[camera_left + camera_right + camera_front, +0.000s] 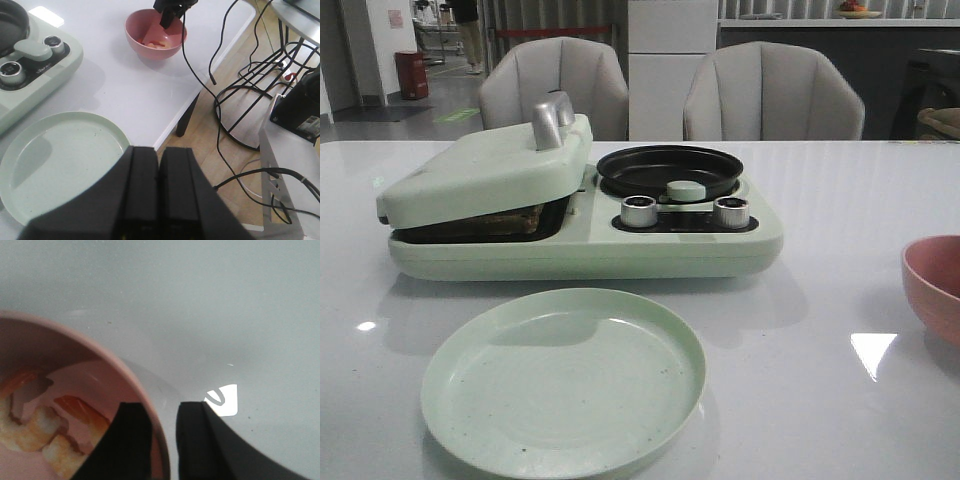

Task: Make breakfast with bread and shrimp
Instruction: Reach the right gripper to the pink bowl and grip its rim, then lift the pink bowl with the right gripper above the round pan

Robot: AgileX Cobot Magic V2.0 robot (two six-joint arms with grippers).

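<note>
right wrist view puts your right gripper (pixel 162 440) straddling the rim of the pink bowl (pixel 125 375), jaws a little apart and holding nothing, one finger inside the wall and the other outside it. the shrimp (pixel 30 432) lies on the bowl floor, off to the side of the fingers and not between them, so i judge the step in hand is gripping the bowl by its rim to lift it. to do that well, stay astride the rim, one finger inside and one outside, then close on the bowl wall and lift the bowl. close gently; the piece looks small and slippery, and the bowl may slide on the glossy table (pixel 820 330). your left gripper (pixel 159 195) is pressed together and empty, parked above the edge of the green plate (pixel 60 160). the bread (pixel 505 222) sits under the half-closed lid (pixel 480 175) of the breakfast maker (pixel 590 250), and the black pan (pixel 670 172) beside it is bare.
</note>
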